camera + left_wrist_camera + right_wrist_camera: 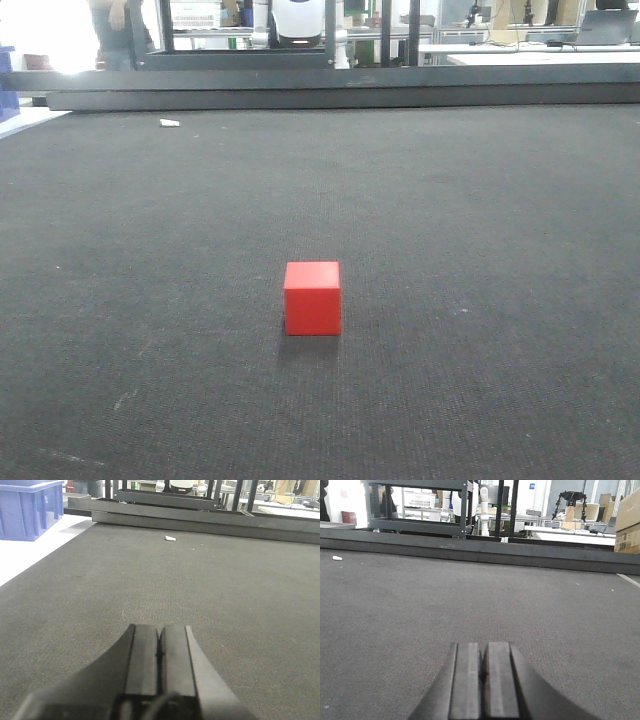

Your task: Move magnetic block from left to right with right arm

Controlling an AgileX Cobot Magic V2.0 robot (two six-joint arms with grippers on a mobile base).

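Observation:
The magnetic block (312, 298), a small red cube, rests alone on the dark grey mat near the middle of the front-facing view. Neither arm appears in that view. In the left wrist view my left gripper (159, 628) is shut, its two black fingers pressed together over bare mat with nothing between them. My right gripper (484, 645) is likewise shut and empty over bare mat in the right wrist view. The block shows in neither wrist view.
A small white scrap (169, 123) lies far back left on the mat. A dark rail (340, 95) bounds the far edge. A blue crate (27, 509) stands on the white surface left of the mat. Racks and benches stand beyond.

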